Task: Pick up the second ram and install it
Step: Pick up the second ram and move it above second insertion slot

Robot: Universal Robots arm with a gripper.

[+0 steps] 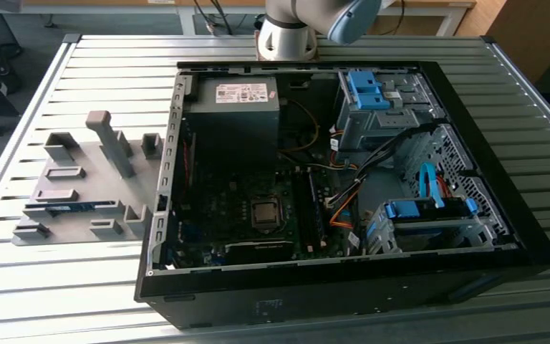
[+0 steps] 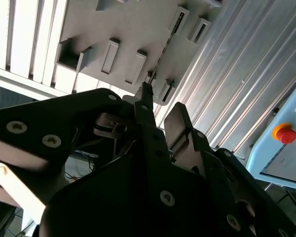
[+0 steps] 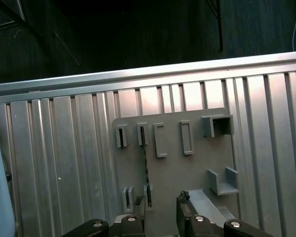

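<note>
- While the second ram point(image 3: 145, 168) stands on edge in the grey fixture point(image 3: 172, 173), at the exterior view's left of the case point(image 1: 351, 297), the gripper point(image 3: 161, 201) hangs above, jaws apart, empty.
- Risk: off-centre closing tilts or jams the thin stick.

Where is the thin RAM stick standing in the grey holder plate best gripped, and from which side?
Probably from straight above, closing the gripper on the two flat faces at mid-length. The thin blue-green RAM stick stands on edge on the grey holder plate, both ends in slots, so the middle is free.
</note>
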